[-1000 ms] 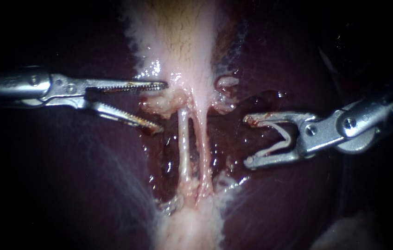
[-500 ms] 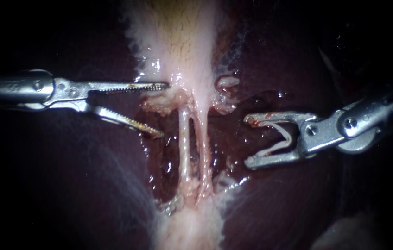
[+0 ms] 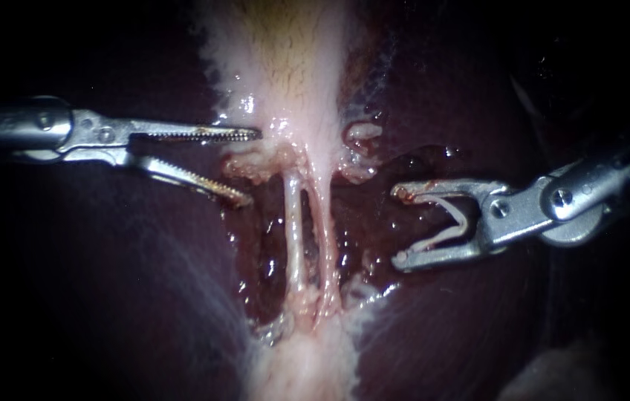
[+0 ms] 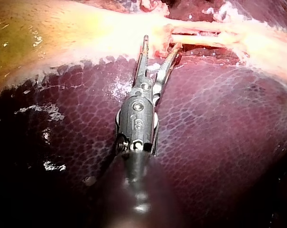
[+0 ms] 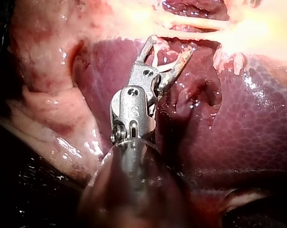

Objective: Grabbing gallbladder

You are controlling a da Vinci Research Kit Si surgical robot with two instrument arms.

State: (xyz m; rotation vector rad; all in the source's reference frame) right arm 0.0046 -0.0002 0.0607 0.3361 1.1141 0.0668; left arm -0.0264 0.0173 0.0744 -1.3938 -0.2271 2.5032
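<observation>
A pale gallbladder runs down the middle of the endoscope view from the upper edge. It narrows into two thin pale tubes that cross a wet red hollow and meet more pale tissue near the lower edge. Dark purple liver lies on both sides. The left instrument comes in from the left. Its end effector is open, with two toothed jaws spread in a narrow V and holding nothing. The upper tip is just beside the gallbladder's left edge, and the lower tip is near the ragged tissue where the tubes begin. The right instrument comes in from the right. Its end effector is wide open and holds a pale V-shaped clip between its jaws, standing apart from the tubes with wet hollow between. There is open room over the liver on either side of the pale strip. Only the left wrist view shows the gallbladder's broad yellowish body beside the instrument and the honeycomb surface of the liver under the shaft. Only the right wrist view shows a pink fold of tissue beside its shaft and a small pit in the liver near its jaws.
</observation>
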